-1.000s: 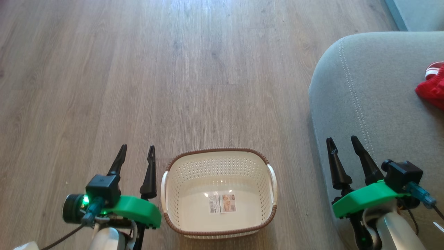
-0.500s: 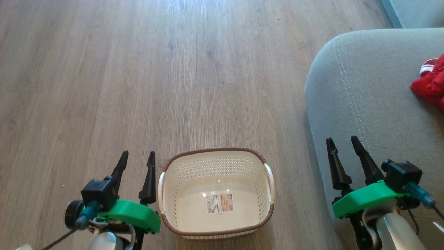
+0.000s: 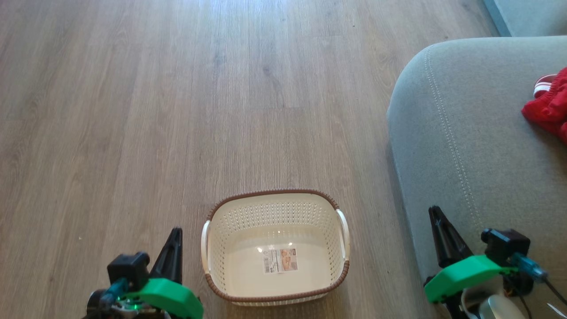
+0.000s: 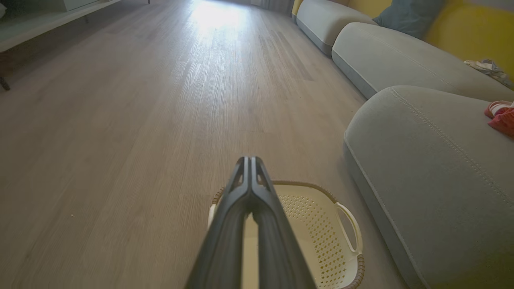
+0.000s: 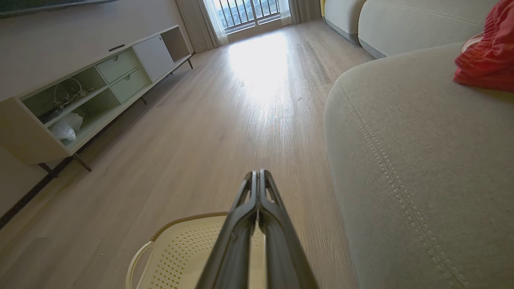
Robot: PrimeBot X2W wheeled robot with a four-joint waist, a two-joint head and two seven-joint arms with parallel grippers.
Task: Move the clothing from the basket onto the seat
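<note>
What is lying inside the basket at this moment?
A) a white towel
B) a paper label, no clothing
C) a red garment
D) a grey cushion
B: the basket has just a paper label on its floor, while the red clothing lies on the seat.

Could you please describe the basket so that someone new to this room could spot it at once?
Find the large grey-green seat. The basket stands on the wooden floor beside its rounded corner. Unlike the soft seat and the red clothing on it, it is cream perforated plastic with a brown rim and a paper label inside.
</note>
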